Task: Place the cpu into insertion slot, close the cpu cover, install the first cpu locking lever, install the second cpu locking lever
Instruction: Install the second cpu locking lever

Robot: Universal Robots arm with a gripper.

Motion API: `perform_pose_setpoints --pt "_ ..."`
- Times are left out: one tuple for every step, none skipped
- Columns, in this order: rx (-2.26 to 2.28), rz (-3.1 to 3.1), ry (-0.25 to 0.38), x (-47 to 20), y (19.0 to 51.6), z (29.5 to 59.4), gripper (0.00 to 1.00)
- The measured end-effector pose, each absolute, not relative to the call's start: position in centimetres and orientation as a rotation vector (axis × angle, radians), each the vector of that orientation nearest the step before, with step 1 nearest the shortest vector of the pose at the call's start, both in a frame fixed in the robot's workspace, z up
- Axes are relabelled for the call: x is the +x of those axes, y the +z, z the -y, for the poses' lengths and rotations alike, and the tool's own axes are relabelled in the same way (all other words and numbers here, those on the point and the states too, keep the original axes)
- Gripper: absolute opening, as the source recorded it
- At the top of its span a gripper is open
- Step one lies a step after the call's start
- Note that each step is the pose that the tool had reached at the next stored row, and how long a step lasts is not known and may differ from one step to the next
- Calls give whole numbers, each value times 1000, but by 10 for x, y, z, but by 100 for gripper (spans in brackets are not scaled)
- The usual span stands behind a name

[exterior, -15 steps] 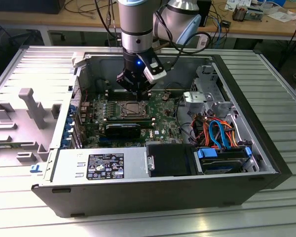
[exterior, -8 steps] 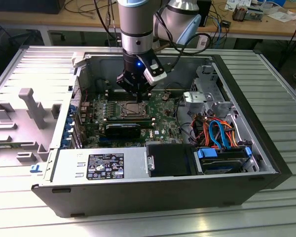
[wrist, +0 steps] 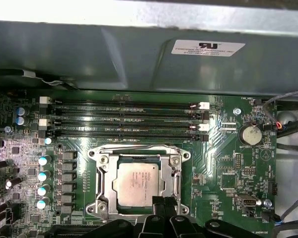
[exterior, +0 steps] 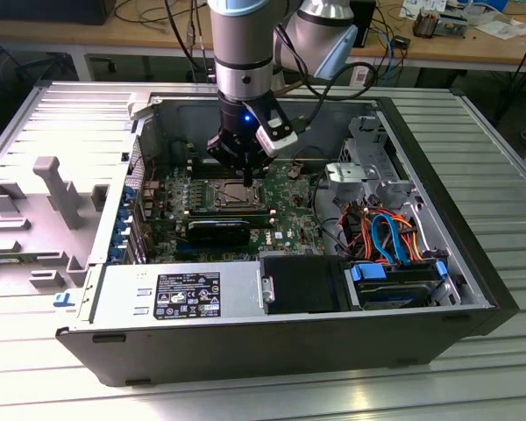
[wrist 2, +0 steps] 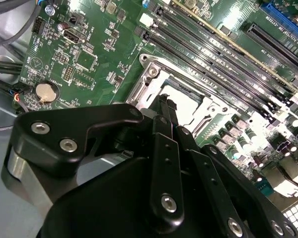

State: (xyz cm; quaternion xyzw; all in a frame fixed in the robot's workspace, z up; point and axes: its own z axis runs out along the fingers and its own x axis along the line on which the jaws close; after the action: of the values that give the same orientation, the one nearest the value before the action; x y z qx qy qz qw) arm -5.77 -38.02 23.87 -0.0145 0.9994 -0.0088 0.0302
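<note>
Pincer [exterior: 246,178] first, in the exterior view: it hangs from the arm [exterior: 244,53], which drops straight down from above into the open computer case [exterior: 473,263]. Its dark fingers point down and appear drawn together into one narrow tip, just above the far edge of the insertion slot [exterior: 228,195]. That slot sits on the green motherboard [exterior: 289,206], with a black card [exterior: 217,230] just in front of it and the grey power supply [exterior: 180,294] nearer the camera. Orange and blue cables [exterior: 387,235] lie towards the exterior view's right.

In the second wrist view, the black fingers [wrist 2: 165,119] run together, pressed close with nothing visible between them. Their tip ends at the edge of the cpu cover [wrist 2: 151,82], a silver frame folded down over the socket. The long black memory slots [wrist 2: 213,54] run beside the socket, and a round coin cell [wrist 2: 45,91] sits on the board well apart.

In the first wrist view, the cpu [wrist: 138,180] lies flat in its slot, its silver-grey top showing through the cover's window. The cover frame [wrist: 176,171] lies down around it. The fingertips [wrist: 159,206] meet at the socket's edge, beside the chip; whether they touch the frame I cannot tell.
</note>
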Motion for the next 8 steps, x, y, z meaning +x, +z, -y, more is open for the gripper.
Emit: perform_pose_setpoints --pt "-45 -3081 -27 -58 239 380 11" --pt "-45 -3081 -27 -58 239 380 11" --pt "-45 -3081 -27 -58 238 380 11" --pt "-45 -3081 -27 -58 238 381 11" --pt "-45 -3081 -27 -58 238 381 11" --pt "-45 -3081 -27 -58 238 381 11" --pt "-45 -3081 -27 -58 237 381 11" --pt "-45 -3081 -27 -58 237 382 11"
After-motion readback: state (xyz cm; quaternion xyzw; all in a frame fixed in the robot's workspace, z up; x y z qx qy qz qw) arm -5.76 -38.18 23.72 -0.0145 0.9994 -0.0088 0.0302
